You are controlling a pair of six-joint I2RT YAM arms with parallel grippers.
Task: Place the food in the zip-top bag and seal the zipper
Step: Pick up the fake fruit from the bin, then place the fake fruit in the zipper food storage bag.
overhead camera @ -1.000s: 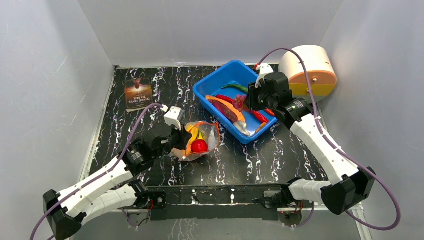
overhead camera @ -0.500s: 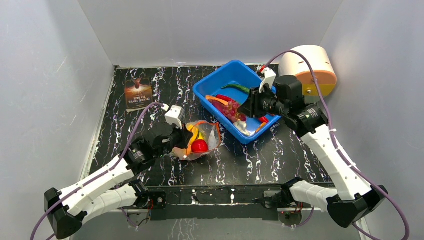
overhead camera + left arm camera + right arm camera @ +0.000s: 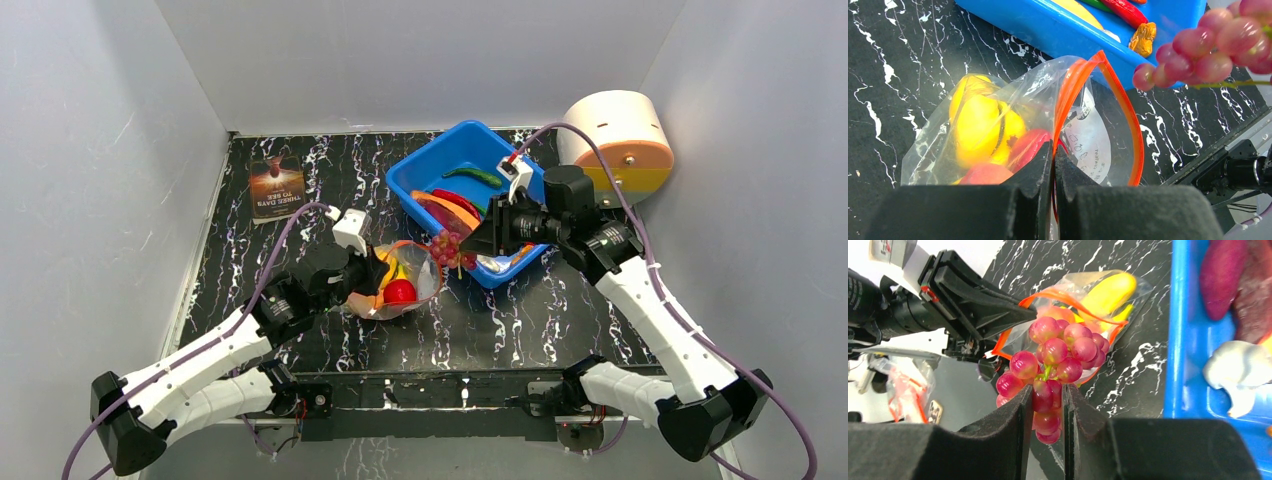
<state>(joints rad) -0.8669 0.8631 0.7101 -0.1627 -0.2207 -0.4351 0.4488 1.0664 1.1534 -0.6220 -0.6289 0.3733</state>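
Observation:
The clear zip-top bag (image 3: pixel 412 283) lies on the black marbled table with its orange zipper (image 3: pixel 1073 90) mouth held open. Inside I see a yellow banana (image 3: pixel 979 120) and a red apple (image 3: pixel 399 291). My left gripper (image 3: pixel 1054 150) is shut on the bag's zipper edge. My right gripper (image 3: pixel 1046 392) is shut on a bunch of purple-red grapes (image 3: pixel 1058 352) and holds it in the air just right of the bag mouth, over the tub's near-left edge (image 3: pixel 450 247). The grapes also show in the left wrist view (image 3: pixel 1208 42).
A blue plastic tub (image 3: pixel 420 175) at the back centre holds a green chili (image 3: pixel 472 176), red chilies and other toy food. A brown printed card (image 3: pixel 276 187) lies at the back left. A cream and orange cylinder (image 3: pixel 615 140) stands at the back right.
My right gripper has lifted the grapes out of the blue tub and carried them left toward the bag mouth. The left gripper stays on the bag edge.

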